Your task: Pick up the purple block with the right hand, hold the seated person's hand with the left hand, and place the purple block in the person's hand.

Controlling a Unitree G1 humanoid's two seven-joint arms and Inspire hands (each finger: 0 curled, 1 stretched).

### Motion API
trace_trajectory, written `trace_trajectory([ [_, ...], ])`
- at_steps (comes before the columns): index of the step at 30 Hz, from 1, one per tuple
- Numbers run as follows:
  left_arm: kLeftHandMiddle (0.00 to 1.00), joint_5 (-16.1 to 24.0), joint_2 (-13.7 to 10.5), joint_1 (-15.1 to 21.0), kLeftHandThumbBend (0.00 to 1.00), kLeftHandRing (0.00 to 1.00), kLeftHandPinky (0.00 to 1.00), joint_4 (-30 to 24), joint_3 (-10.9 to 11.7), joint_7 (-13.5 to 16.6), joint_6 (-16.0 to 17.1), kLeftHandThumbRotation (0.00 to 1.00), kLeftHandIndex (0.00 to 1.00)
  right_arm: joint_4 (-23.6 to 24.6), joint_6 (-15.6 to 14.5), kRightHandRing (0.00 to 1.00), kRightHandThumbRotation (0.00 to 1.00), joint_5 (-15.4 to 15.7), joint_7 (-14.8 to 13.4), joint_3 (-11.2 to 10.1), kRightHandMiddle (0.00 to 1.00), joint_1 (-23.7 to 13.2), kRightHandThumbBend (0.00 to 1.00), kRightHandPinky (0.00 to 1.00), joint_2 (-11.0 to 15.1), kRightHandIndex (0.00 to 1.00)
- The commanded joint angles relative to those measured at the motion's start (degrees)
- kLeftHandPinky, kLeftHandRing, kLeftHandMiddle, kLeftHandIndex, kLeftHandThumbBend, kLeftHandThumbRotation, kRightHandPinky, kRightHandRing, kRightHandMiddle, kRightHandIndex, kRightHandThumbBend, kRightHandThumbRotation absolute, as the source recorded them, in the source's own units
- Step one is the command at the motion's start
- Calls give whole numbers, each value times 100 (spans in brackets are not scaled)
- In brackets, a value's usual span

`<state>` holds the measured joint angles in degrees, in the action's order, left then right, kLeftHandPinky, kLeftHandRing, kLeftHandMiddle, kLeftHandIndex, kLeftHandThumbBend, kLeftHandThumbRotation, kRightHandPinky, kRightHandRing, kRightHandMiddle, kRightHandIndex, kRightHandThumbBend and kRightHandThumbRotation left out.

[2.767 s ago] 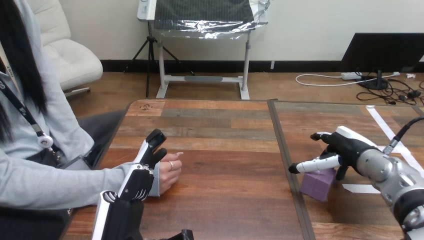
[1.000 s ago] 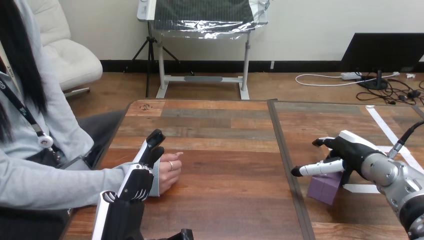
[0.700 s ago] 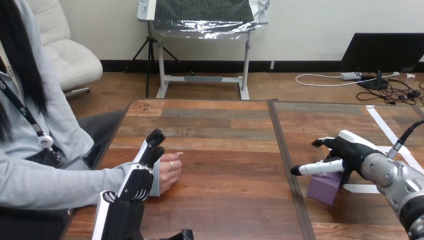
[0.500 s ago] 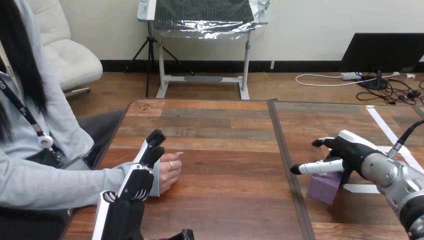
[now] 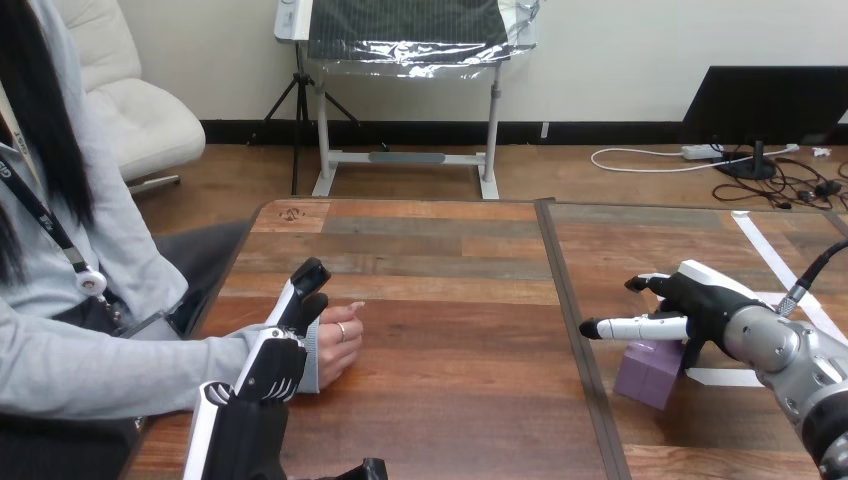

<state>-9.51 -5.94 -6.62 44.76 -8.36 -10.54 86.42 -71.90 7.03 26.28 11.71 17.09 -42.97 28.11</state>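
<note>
Block (image 5: 648, 372), purple, sits on the right part of the table (image 5: 450, 300), directly under the right hand (image 5: 700, 300). From the left: the person's hand (image 5: 338, 342) rests loosely closed near the table's left edge. The left hand (image 5: 272, 368) is held in the air above the table, only overlapping its wrist in the view, fingers (image 5: 308, 280) straight, with no curl round the wrist to be seen. At the right, the right hand touches the block's top; whether it has a grip on the block cannot be told. Step in hand, by judgement: securing the block, before any lift. The next move calls for a firm hold on opposite faces, a clean lift, then carriage leftward to the person's hand, which would need to open palm up to receive it.
</note>
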Motion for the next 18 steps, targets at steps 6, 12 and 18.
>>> trace_trajectory([
  [6, 96, -8, 13, 292, 100, 96, 93, -88, 57, -29, 47, 57, 91, 319, 124, 71, 67, -146, 20, -108, 75, -17, 90, 54, 179, 95],
  [12, 96, -9, 11, 295, 100, 96, 93, -57, 55, -43, 85, 56, 91, 368, 116, 75, 67, -171, 83, -103, 80, -25, 90, 58, 216, 95],
  [18, 96, -25, -3, 288, 100, 97, 93, -55, 38, -54, 76, 55, 92, 412, 128, 63, 67, -143, 115, -63, 70, -31, 91, 45, 256, 95],
])
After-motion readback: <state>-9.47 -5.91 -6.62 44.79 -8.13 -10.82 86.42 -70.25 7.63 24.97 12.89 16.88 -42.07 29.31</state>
